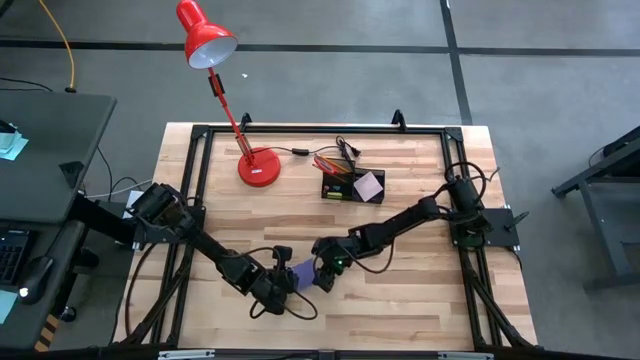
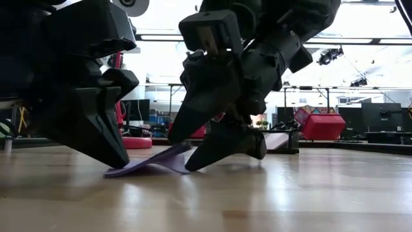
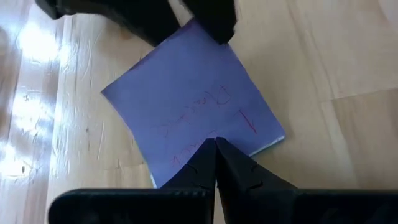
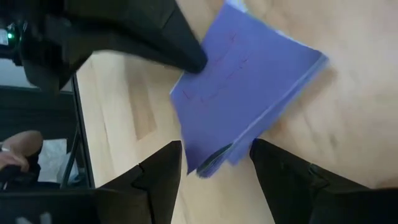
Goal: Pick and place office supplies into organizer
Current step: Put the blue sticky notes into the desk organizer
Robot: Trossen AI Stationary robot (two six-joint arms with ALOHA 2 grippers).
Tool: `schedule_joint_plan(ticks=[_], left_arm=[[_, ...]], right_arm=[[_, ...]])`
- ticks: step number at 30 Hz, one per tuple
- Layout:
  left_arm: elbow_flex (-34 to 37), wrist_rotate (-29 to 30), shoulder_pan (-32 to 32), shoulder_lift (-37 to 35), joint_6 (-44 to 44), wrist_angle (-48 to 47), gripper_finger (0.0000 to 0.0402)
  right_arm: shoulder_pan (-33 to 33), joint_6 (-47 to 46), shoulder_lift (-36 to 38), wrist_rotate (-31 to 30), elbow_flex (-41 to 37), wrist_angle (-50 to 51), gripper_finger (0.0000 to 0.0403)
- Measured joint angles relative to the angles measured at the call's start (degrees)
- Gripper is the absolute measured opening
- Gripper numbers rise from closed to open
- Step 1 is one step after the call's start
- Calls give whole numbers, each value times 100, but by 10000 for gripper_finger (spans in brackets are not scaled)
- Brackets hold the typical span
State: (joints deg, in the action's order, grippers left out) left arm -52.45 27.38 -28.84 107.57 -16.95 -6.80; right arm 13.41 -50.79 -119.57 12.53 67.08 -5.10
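The blue-purple square pad (image 1: 303,272) lies near the table's front middle, between my two grippers. Its one end is flat on the wood (image 2: 119,171) and its other end is tilted up (image 2: 174,156). My left gripper (image 3: 216,149) is shut, its tips on the pad's top sheet. My right gripper (image 4: 217,163) stands open with the pad's raised corner between its fingers. The black organizer (image 1: 352,185) sits at the far middle and holds pens, pencils and a pink pad. My left gripper presses its shut fingertips on the pad's top face close to one edge (image 3: 202,142), slanting down from the table's left. That end of the pad lies flat on the table. My right gripper comes slanting down from the table's right, one finger on either side of the pad's raised corner (image 4: 214,155). In the low view that end rests on the lower finger (image 2: 222,149), clear of the wood. I cannot tell whether the upper finger touches it.
A red desk lamp (image 1: 258,165) stands at the far left of the table, its head reaching beyond the far edge. A black frame (image 1: 300,128) runs round the table. Bare wood lies to the left and right of the grippers.
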Motion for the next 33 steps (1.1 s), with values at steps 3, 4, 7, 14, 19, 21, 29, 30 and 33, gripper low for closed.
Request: schedule_joint_plan(ticks=[3,4,7,14,19,21,29,30,33], left_arm=[[2,-1,0,2,6,2,0],[4,4,0,4,19,2,0],[7,0,0,4,34,2,0],[11,-37,37,11,107,77,0],[11,-30,33,15,122,85,0],[13,-13,35,17,114,87,0],[20,142,31,32,120,188,0],[24,185,31,36,132,244,1],[33,323,29,49,195,403,1]], right_arm=[[-19,-15,0,-3,-2,-72,202],[-21,7,0,26,-13,-172,202],[-11,81,-24,83,-25,-562,202],[-19,46,-55,51,-29,-978,202],[-1,135,-49,91,-26,-846,202],[0,154,-44,94,-23,-829,198],[3,307,-33,1,-10,-809,70],[5,356,-29,-8,-10,-790,39],[8,469,-20,-174,-8,-752,13]])
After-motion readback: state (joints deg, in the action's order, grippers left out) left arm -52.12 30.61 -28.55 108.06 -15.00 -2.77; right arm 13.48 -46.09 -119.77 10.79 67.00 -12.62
